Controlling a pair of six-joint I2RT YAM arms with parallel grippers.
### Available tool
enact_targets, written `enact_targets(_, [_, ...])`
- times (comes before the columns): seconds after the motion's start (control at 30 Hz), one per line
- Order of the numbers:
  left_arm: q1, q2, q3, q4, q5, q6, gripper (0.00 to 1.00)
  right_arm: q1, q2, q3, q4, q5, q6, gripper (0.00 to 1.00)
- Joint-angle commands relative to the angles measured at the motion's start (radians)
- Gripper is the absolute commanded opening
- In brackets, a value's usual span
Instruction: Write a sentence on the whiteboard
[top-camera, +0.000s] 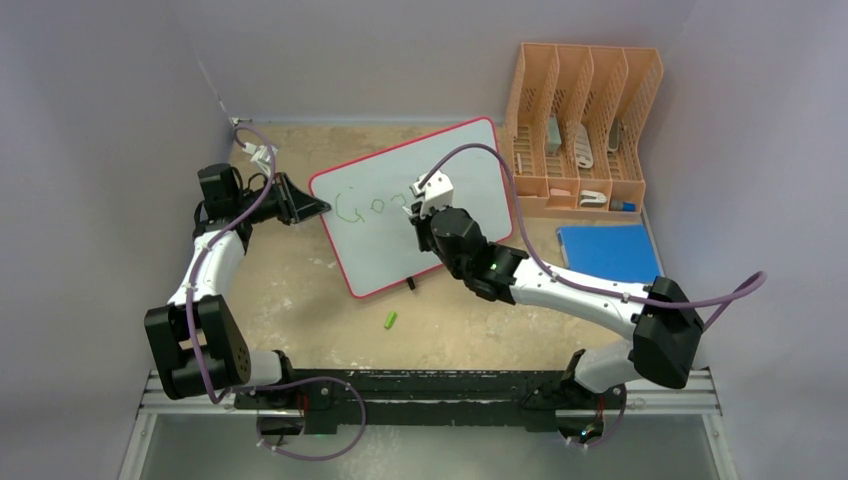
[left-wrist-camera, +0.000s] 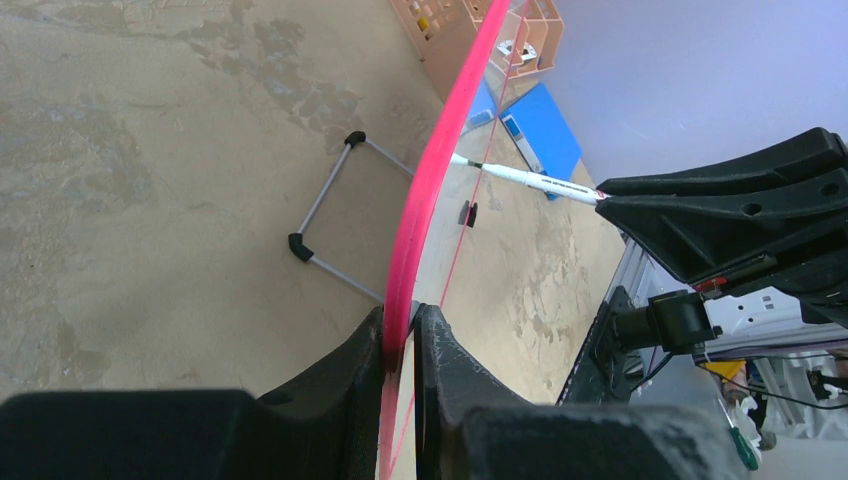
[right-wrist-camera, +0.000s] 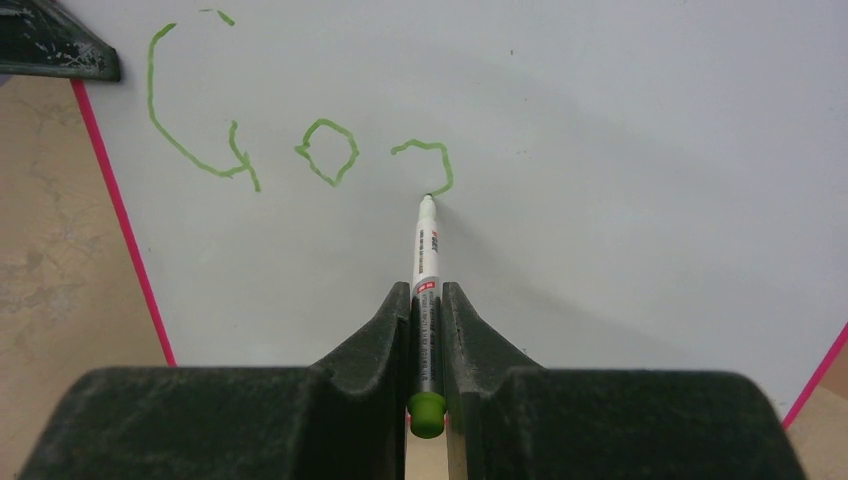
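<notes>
The whiteboard (top-camera: 455, 160), pale with a thin red rim, lies tilted on the table. My left gripper (top-camera: 318, 208) is shut on its left rim (left-wrist-camera: 440, 170). My right gripper (right-wrist-camera: 427, 300) is shut on a white marker (right-wrist-camera: 427, 250) with a green end. Its tip touches the board at the lower end of a half-drawn second "o". The sentence (right-wrist-camera: 300, 130) is thin green letters reading "Go" plus that partial "o"; it also shows in the top view (top-camera: 365, 208). The right gripper (top-camera: 425, 212) sits over the board's middle and hides part of the writing.
An orange file rack (top-camera: 580, 125) with small items stands at the back right. A flat blue rectangle (top-camera: 605, 252) lies below it. A green marker cap (top-camera: 391, 320) lies on the table in front of the board. The board's wire stand (left-wrist-camera: 325, 225) shows behind it.
</notes>
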Motion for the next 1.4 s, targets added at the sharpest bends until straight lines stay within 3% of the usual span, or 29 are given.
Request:
enact_targets(0.0, [-0.024,-0.002,0.006,-0.021,-0.040,0.022,0.00,0.009,-0.011,0.019,0.009,-0.035,-0.012,0.00])
enact_targets(1.37, [-0.024,-0.007,0.004,-0.023,-0.039,0.024,0.00,0.004,0.043,0.108,0.039,0.045,-0.038,0.00])
